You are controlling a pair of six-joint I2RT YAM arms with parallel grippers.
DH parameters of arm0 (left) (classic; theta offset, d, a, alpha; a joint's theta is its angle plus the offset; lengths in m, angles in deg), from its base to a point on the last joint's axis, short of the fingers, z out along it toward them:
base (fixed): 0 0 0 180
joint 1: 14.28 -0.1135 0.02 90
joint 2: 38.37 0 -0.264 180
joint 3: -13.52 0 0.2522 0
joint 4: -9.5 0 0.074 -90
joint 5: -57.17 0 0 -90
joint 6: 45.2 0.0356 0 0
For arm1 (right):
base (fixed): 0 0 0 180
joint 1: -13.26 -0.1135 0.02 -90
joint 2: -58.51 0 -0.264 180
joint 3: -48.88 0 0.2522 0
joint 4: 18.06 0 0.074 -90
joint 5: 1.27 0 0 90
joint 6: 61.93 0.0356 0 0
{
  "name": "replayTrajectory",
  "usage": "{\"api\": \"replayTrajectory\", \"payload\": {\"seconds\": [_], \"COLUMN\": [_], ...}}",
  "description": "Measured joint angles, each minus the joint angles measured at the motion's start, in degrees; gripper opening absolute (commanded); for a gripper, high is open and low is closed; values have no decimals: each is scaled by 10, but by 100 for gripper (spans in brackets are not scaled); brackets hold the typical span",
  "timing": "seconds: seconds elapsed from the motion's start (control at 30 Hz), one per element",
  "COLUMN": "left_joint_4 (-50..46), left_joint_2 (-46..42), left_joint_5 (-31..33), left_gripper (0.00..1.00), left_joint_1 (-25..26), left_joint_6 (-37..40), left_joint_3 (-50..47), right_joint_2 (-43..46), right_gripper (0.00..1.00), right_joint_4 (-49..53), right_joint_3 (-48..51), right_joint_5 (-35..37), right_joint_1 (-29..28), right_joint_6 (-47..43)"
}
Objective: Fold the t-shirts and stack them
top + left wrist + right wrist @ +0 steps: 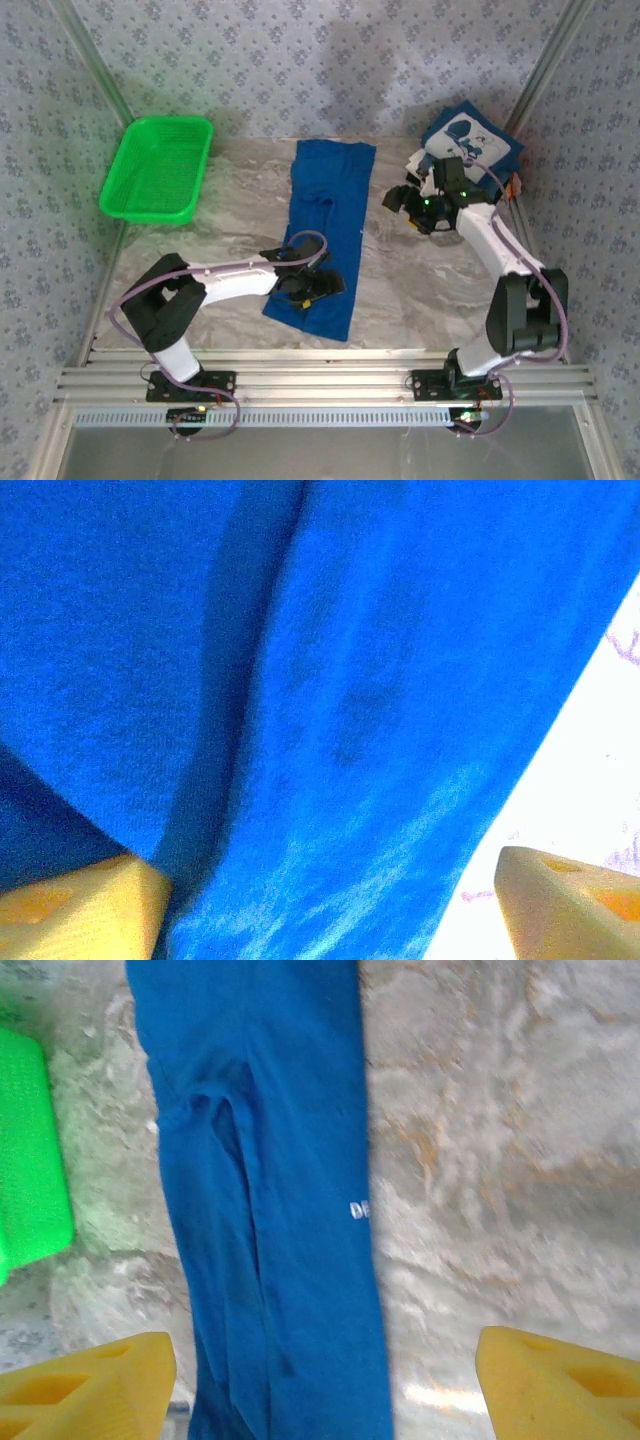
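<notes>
Left jaws: stand wide, the two yellow fingertips (80, 910) far apart at the lower corners of the left wrist view. They grip nothing. They hang just above the royal-blue t-shirt (350, 680), whose cloth spreads beneath them. A soft ridge in it runs from 12 to 6 o'clock, and the pale worktop (600, 780) shows at 3 o'clock.

Right jaws: also wide and holding nothing, fingertips (85, 1385) apart. They are poised over bare worktop (500, 1160) at 3 o'clock of the shirt.

Surroundings, top view: the left arm (230, 280) and its cable cross the 6 o'clock end of the royal-blue t-shirt (325, 235), hiding part of it. A green mesh basket (160, 170) stands at 10 o'clock, apart from the shirt. A navy t-shirt (470, 140) with white print lies on a small pile at 2 o'clock, in the far right corner just behind the right jaws.

Task object: the royal-blue t-shirt (270, 1210) lies mid-worktop (420, 290), folded into a long narrow strip from 12 to 6 o'clock. A tucked fold and creases run along its length. A fragment of white lettering (358, 1210) shows at its 3 o'clock edge.
</notes>
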Motion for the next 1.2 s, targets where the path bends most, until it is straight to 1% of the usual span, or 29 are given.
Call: {"api": "replayTrajectory", "payload": {"seconds": [0.1, 0.2, 0.27, 0.33, 0.43, 0.5, 0.63, 0.73, 0.87, 0.93, 1.07, 1.2], "left_joint_4": [-22, -78, -113, -143, -168, -184, -183, -177, -141, -122, -100, -79], "left_joint_2": [-41, -155, -240, -331, -424, -460, -465, -461, -444, -429, -405, -386], "left_joint_5": [-17, -25, -27, -28, -43, -62, -103, -123, -144, -153, -157, -160], "left_gripper": [88, 91, 92, 92, 90, 89, 84, 82, 80, 79, 78, 76], "left_joint_1": [0, -21, -56, -110, -179, -202, -210, -213, -213, -213, -216, -216], "left_joint_6": [10, 32, 52, 70, 92, 104, 120, 131, 138, 142, 151, 159], "left_joint_3": [-21, -56, -67, -81, -133, -178, -256, -283, -302, -307, -308, -308], "right_joint_2": [66, 142, 188, 234, 283, 304, 306, 273, 213, 189, 162, 154], "right_gripper": [81, 81, 81, 81, 78, 76, 73, 71, 65, 64, 63, 63], "right_joint_4": [16, 34, 42, 48, 42, 24, -36, -83, -142, -168, -194, -210], "right_joint_3": [51, 103, 136, 174, 235, 284, 372, 396, 396, 396, 392, 392], "right_joint_5": [34, 66, 77, 84, 89, 93, 103, 114, 122, 125, 133, 137], "right_joint_1": [-25, -64, -95, -136, -213, -271, -373, -422, -459, -472, -486, -489], "right_joint_6": [12, 40, 65, 95, 147, 188, 269, 308, 333, 343, 350, 357]}}
